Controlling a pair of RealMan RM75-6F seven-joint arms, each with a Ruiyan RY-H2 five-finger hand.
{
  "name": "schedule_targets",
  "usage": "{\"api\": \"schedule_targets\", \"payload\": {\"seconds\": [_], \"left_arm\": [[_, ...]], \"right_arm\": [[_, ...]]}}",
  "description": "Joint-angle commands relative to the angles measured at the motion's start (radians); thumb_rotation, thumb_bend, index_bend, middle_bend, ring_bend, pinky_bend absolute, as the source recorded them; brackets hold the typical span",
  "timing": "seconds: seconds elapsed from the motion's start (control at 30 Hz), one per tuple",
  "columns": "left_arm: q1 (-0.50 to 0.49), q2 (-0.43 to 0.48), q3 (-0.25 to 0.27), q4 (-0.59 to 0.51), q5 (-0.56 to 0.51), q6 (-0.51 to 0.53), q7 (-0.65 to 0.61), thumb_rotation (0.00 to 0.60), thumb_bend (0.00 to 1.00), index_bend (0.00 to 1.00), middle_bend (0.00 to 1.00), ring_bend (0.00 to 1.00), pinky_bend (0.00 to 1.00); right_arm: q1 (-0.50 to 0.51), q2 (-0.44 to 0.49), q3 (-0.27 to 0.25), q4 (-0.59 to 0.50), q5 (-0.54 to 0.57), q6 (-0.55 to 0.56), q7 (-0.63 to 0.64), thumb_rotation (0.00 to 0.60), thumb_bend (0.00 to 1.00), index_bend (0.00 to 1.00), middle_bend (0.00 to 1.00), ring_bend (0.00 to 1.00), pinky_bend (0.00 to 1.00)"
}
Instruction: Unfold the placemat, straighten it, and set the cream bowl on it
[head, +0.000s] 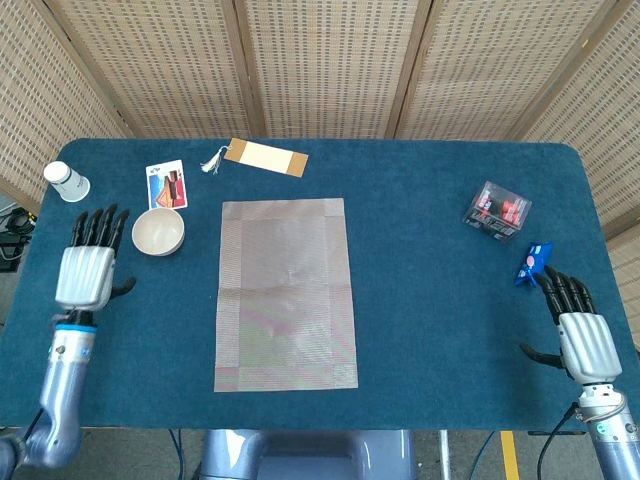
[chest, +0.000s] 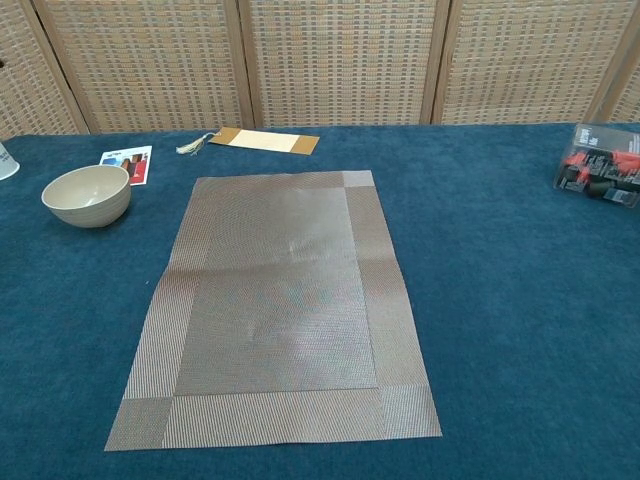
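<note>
The grey-brown woven placemat (head: 285, 292) (chest: 278, 305) lies flat and fully spread in the middle of the blue table. The cream bowl (head: 158, 232) (chest: 87, 194) stands upright on the bare cloth just left of the mat's far corner, apart from it. My left hand (head: 87, 268) hovers near the table's left edge, back up, fingers spread, holding nothing. Over the near right edge, my right hand (head: 580, 331) is also spread and empty. Neither hand shows in the chest view.
A picture card (head: 166, 185) lies behind the bowl, a tan tasselled tag (head: 265, 157) behind the mat, a white paper cup (head: 66, 181) at the far left corner. At right sit a clear box with red contents (head: 497, 210) and a blue packet (head: 533, 263).
</note>
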Motion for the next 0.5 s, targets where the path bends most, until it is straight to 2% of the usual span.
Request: {"api": "schedule_targets", "payload": {"seconds": [0.03, 0.2, 0.3, 0.5], "left_arm": [[0.129, 0.050, 0.122, -0.065, 0.128, 0.130, -0.082, 0.600, 0.13, 0.00, 0.00, 0.00, 0.00], [0.231, 0.053, 0.202, -0.030, 0.215, 0.221, -0.141, 0.600, 0.13, 0.00, 0.00, 0.00, 0.00], [0.258, 0.058, 0.211, -0.014, 0.242, 0.250, -0.147, 0.600, 0.13, 0.00, 0.00, 0.00, 0.00], [0.281, 0.080, 0.193, -0.039, 0.252, 0.254, -0.186, 0.600, 0.13, 0.00, 0.00, 0.00, 0.00]], "right_arm": [[0.004, -0.007, -0.014, -0.004, -0.018, -0.008, -0.022, 0.600, 0.05, 0.07, 0.00, 0.00, 0.00], [0.006, -0.014, -0.038, -0.007, -0.051, -0.013, -0.058, 0.600, 0.05, 0.08, 0.00, 0.00, 0.00], [0.005, -0.021, -0.047, -0.007, -0.072, -0.004, -0.077, 0.600, 0.05, 0.09, 0.00, 0.00, 0.00], [0.002, -0.044, -0.070, -0.007, -0.137, 0.029, -0.123, 0.600, 0.05, 0.09, 0.00, 0.00, 0.00]]}}
